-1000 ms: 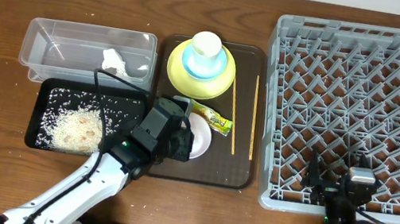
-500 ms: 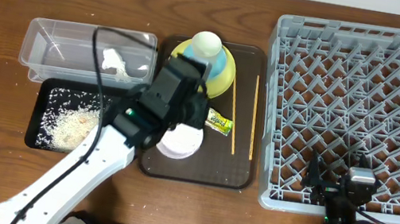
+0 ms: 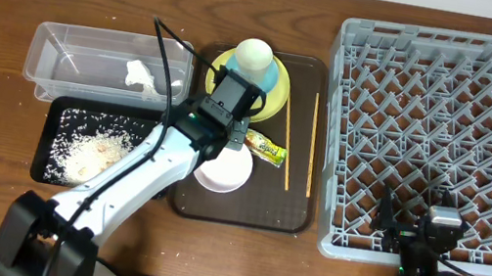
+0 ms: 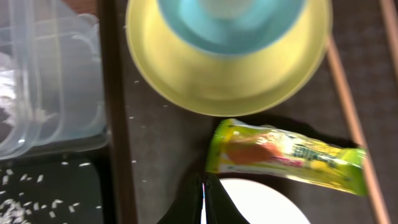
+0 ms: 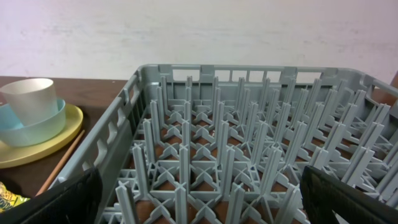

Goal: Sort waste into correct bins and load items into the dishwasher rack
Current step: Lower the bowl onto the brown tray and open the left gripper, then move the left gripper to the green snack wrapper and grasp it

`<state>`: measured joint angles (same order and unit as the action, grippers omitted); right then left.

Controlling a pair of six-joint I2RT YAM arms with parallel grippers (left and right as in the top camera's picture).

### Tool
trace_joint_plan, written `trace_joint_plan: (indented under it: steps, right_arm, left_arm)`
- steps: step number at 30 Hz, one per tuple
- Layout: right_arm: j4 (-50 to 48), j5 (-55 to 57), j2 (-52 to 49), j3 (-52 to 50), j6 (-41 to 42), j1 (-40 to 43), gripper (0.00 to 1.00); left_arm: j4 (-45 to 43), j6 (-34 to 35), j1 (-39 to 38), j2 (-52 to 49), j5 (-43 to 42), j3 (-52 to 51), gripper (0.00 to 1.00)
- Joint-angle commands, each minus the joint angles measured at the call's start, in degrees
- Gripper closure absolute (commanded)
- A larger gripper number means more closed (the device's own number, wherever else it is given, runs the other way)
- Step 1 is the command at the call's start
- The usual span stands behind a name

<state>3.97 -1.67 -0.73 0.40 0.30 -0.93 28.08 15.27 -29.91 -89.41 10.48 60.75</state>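
Overhead, I am sorting waste: my left claw [image 3: 244, 132] hovers near the one snack wrapper [image 3: 264, 146] on the brown tray [image 3: 289, 209], among two chopsticks [image 3: 285, 144], one plate [image 3: 285, 94], one blue bowl [image 3: 275, 76], one white bowl [image 3: 228, 175] and one cup [image 3: 252, 57]. Left wrist: that claw is closed above the tray beside the wrapper, not holding it, so I must grip it before I can lift it, likely to the clear tub [image 3: 57, 80] left of the tray. Right wrist: my right claw [image 5: 199, 199] gapes empty at the one rack [image 5: 249, 155] right of the tray

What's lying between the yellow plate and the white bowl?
The snack wrapper lies between the plate and the bowl. The left wrist view shows it clearest.
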Motion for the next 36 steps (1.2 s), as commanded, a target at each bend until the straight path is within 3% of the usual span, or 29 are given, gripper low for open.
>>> trace_joint_plan:
  steps: [1, 14, 30, 36]
  right_arm:
    - [0.2, -0.1, 0.1, -0.1, -0.8, -0.1, 0.01]
    - [0.2, -0.1, 0.1, -0.1, -0.8, -0.1, 0.01]
    - [0.2, -0.1, 0.0, -0.1, -0.8, -0.1, 0.01]
    - [0.2, -0.1, 0.0, -0.1, -0.8, -0.1, 0.01]
  left_arm:
    - [-0.3, 1.2, 0.7, -2.7, 3.1, 0.5, 0.94]
    - [-2.4, 1.1, 0.7, -10.6, 2.5, 0.5, 0.92]
    - [4.7, 1.1, 0.6, -10.6, -7.1, 0.5, 0.91]
    - [8.2, -0.9, 0.6, -10.6, -15.6, 0.5, 0.92]
